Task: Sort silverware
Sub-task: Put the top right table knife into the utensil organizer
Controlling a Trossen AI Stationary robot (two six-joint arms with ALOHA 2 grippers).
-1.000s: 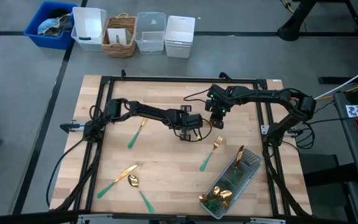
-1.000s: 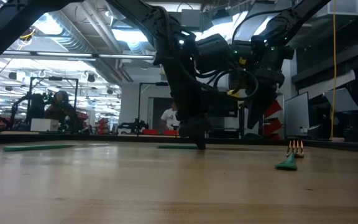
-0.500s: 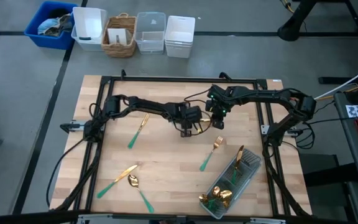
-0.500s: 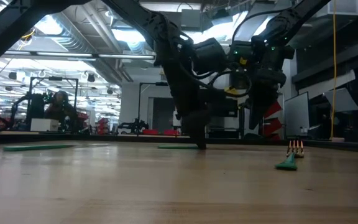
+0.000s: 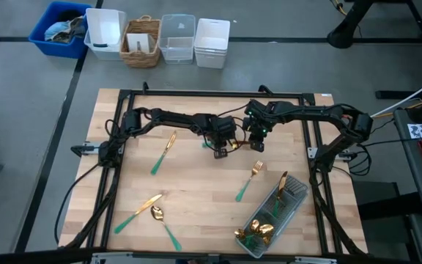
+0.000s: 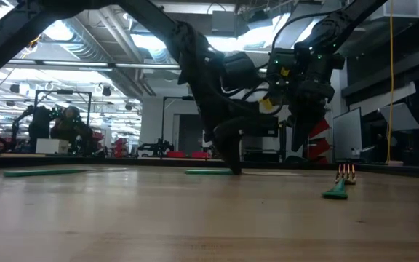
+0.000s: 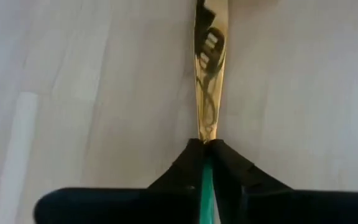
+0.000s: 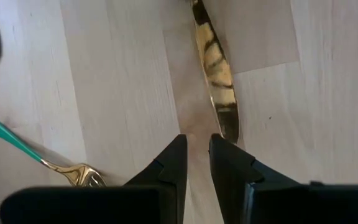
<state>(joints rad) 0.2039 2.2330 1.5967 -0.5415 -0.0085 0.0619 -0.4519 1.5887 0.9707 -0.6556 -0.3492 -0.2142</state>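
Now, at tabletop (image 5: 196,187) centre: left gripper (image 7: 205,144) clenched on slim teal handle of knife (image 7: 207,74). Blade smooth, mirror-gold, tapering, reflecting dark shapes; long axis in line with the fingers, blade pointing straight ahead, away from the gripper. Lying flat on pale wood-grain boards. Seen best in left wrist view; from above, hidden mostly under the arm.

Right gripper (image 8: 196,146) just beside the left one, matte black fingers narrowly parted, nothing between. A gold blade tip close ahead of them; cannot tell whether the same knife.

Low view: left gripper down at board level, teal handle flat on the wood.

High view:
- fork (image 5: 249,180), tines toward far edge, handle toward near edge, slightly diagonal.
- second knife (image 5: 163,154), diagonal, left of centre.
- third knife (image 5: 141,211) and spoon (image 5: 163,221), near-left.
- clear ribbed tray (image 5: 293,192), near-right, gold pieces inside.
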